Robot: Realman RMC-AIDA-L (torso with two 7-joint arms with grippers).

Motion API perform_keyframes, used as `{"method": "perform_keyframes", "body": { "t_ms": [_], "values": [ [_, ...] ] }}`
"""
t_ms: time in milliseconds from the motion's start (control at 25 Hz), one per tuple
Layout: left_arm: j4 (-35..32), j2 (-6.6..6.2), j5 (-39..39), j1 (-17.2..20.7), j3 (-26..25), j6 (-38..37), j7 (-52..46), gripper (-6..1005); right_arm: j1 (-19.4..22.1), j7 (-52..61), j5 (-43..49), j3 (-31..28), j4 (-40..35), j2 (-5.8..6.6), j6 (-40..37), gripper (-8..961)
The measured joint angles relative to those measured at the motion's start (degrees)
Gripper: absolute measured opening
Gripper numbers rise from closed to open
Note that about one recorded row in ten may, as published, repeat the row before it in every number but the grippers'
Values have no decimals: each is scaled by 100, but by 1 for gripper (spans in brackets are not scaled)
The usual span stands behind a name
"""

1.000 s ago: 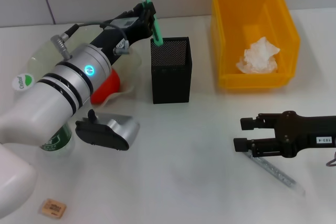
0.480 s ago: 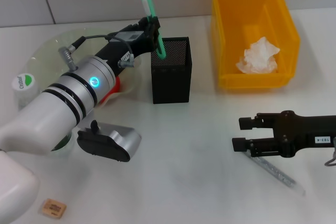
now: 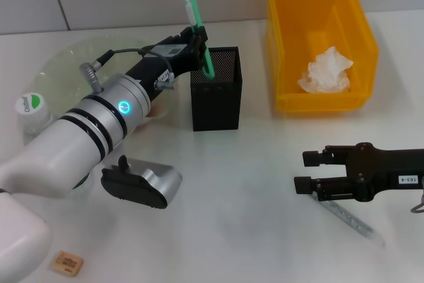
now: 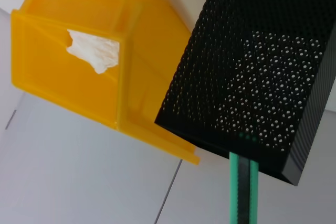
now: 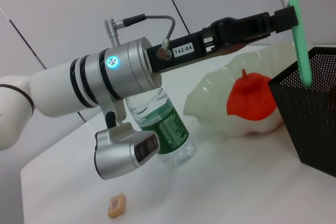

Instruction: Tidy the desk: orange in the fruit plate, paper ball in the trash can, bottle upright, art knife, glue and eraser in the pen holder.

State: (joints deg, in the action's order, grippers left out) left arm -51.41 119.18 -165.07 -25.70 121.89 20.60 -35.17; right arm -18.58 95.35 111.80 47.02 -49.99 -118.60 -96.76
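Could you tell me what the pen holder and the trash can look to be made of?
The pen holder looks like black perforated metal mesh with a matt finish: light shows through its fine, regular holes in the left wrist view. The trash can looks like moulded yellow plastic, smooth and slightly glossy, with thick, even walls and a rolled rim.

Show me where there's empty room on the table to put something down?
Bare table lies in front of the black pen holder, between the left arm's camera and the right gripper. It's crowded by the plate and bottle, under the left gripper.
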Motion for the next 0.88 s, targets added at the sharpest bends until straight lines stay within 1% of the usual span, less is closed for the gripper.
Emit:
{"method": "perform_keyframes", "body": {
  "t_ms": [520,680,880],
  "values": [
    [-1,0,21,-32,29,2,-130,198,13,-8,21,0,-20,-11,0,757],
    [-1,0,21,-52,47,-10,-174,250,14,-8,20,0,-20,-18,0,757],
    [-23,0,20,-62,70,-11,-451,316,10,-6,9,0,-20,-13,0,756]
  ]
}}
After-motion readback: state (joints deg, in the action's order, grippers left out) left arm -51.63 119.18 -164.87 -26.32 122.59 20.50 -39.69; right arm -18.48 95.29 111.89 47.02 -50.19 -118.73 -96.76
